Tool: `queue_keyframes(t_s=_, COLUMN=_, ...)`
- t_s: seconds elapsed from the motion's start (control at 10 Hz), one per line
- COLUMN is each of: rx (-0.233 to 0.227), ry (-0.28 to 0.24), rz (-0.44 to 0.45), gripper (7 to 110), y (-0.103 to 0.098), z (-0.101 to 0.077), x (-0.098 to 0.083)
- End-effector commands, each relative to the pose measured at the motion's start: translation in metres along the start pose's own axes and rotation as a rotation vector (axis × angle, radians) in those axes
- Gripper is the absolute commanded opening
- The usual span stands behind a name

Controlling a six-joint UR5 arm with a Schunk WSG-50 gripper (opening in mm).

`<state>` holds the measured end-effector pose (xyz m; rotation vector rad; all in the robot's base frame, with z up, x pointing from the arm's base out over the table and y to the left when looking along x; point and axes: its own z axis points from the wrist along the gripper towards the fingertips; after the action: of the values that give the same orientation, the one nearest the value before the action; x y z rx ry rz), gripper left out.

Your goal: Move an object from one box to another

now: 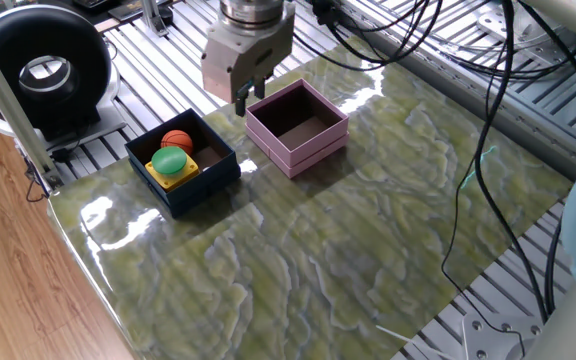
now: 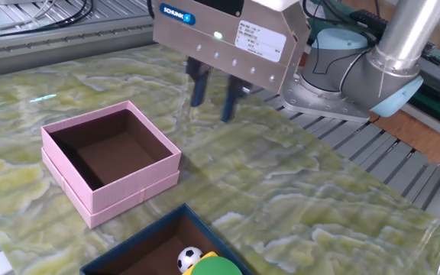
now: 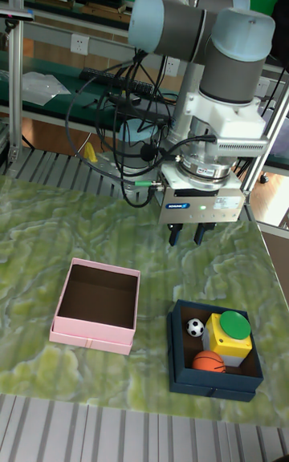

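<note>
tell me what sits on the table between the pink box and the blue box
Nothing does. In the tall fixed view, only bare green marbled table shows between the pink box and the blue box. The gripper hangs above and behind that gap.

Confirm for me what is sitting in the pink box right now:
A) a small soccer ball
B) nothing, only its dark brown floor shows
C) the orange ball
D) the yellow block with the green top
B: the pink box shows only its bare brown floor, while the soccer ball, orange ball and green-topped yellow block all sit in the navy box.
</note>
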<state>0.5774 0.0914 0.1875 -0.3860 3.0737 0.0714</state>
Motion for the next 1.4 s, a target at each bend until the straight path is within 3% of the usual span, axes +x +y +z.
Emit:
queue_keyframes(t_s=0.0, rx=0.004, ry=-0.08, rz=0.011, gripper=44, y=-0.001, z=-0.003, x=-0.022)
queue_keyframes(t_s=0.3, rx=0.014, ry=-0.065, rz=0.035, gripper=44, y=0.006, z=0.011, x=-0.064)
queue_keyframes(t_s=0.7, rx=-0.008, ry=-0.03, rz=0.085, gripper=44, y=0.037, z=0.015, x=-0.131)
queue_keyframes(t_s=0.9, rx=0.011, ry=-0.031, rz=0.1, gripper=44, y=0.039, z=0.034, x=-0.145)
queue_keyframes(t_s=1.3, rx=0.021, ry=-0.031, rz=0.135, gripper=44, y=0.036, z=0.059, x=-0.141)
